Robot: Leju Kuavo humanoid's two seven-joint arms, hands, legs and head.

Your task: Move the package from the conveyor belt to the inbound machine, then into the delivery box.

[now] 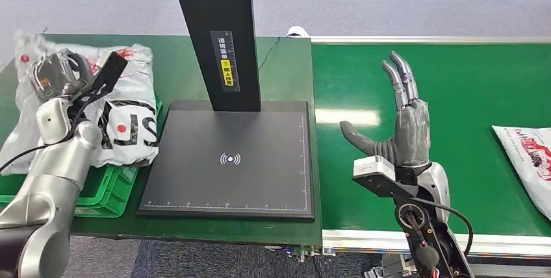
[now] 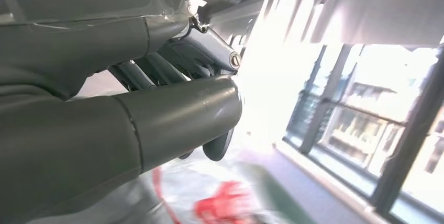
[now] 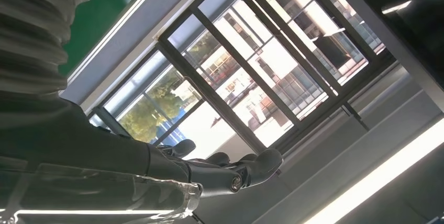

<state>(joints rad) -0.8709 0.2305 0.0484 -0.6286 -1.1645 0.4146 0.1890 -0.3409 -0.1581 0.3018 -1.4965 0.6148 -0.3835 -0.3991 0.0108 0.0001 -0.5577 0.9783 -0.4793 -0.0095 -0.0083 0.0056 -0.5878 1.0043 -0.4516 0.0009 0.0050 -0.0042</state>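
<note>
While the right hand (image 1: 399,128) is hovering empty and spread over the belt (image 1: 481,83), the soft, slippery package (image 1: 529,161) is lying at its right edge, probably needing a wide grasp across its middle.

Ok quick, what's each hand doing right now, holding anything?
Left hand: fingers curled in over the white package in the green box; whether it grips it cannot be told.
Right hand: open, raised over the conveyor belt, holding nothing.

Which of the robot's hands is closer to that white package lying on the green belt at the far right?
The right hand. It hovers open above the belt, a short way from that package. The left hand is far across, over the bags in the green crate.
</note>
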